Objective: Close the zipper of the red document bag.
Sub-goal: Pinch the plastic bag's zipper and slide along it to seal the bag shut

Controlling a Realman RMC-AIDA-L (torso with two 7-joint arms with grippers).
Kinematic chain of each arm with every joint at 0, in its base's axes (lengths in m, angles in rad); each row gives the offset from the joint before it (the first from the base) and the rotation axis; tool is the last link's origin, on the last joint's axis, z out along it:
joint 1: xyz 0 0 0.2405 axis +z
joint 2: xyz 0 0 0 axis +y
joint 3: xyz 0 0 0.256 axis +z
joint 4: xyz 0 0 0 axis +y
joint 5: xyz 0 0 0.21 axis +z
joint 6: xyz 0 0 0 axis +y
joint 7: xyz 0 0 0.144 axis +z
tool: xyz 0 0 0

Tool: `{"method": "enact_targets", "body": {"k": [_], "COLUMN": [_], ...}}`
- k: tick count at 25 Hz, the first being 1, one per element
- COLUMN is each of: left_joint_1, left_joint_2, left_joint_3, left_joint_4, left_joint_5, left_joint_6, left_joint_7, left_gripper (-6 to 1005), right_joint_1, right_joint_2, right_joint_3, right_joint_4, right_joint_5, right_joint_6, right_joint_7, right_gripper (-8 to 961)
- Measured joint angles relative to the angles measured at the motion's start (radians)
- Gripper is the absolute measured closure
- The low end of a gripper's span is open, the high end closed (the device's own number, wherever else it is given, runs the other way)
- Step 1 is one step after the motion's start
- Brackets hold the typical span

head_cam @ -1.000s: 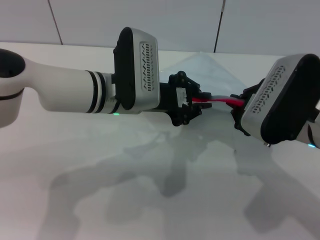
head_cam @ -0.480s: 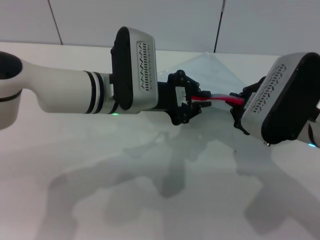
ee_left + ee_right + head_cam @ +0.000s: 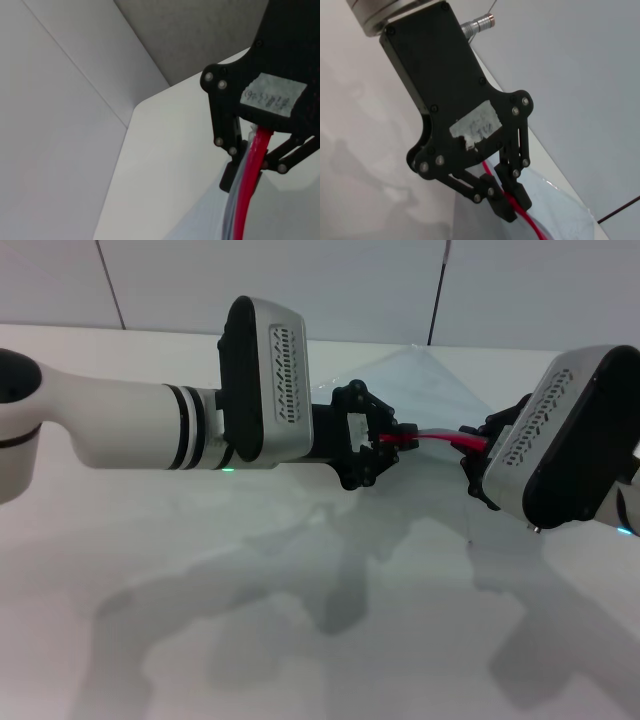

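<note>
The red document bag (image 3: 420, 385) is a translucent pouch held up off the white table between my two arms. Its zipper (image 3: 440, 439) shows as a thin red strip stretched between the grippers. My left gripper (image 3: 388, 443) is shut on the strip's left part. My right gripper (image 3: 478, 455) is shut on its right part. In the right wrist view, the right gripper pinches the red zipper (image 3: 535, 230) at the edge of the bag (image 3: 565, 210). The left wrist view shows the left gripper clamped on the zipper (image 3: 245, 200).
The white table (image 3: 200, 620) lies below both arms, carrying their shadows. A grey panelled wall (image 3: 350, 280) rises behind its far edge. The big white wrist housings (image 3: 270, 380) of both arms hang close together over the table's middle.
My left gripper has slid a little to the left along the red zipper, so slightly more red strip shows between the grippers. The right arm has stayed put.
</note>
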Motion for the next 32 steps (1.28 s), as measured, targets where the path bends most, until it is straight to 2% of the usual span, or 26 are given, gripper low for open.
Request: {"method": "enact_targets", "body": {"k": [11, 26, 32], "left_joint_1": [0.004, 0.001, 0.002], "left_joint_2": [-0.002, 0.004, 0.006], "left_joint_3": [0.019, 0.005, -0.019], "left_joint_4": [-0.005, -0.044, -0.089], "left_joint_5": [-0.025, -0.039, -0.098], "left_joint_6": [0.056, 0.107, 0.127], "left_joint_7": [0.0, 0.01, 0.077], "left_gripper": [918, 920, 907], "right_joint_1": [-0.009, -0.07, -0.102], "right_joint_2": [0.0, 0.0, 0.0], "right_joint_3": [0.0, -0.006, -0.009], "right_joint_4": [-0.019, -0.123, -0.17], "right_joint_5": [0.0, 0.003, 0.025], "right_joint_6": [0.0, 0.0, 0.0], "right_joint_7": [0.0, -0.023, -0.059], "right_gripper": [879, 875, 873]}}
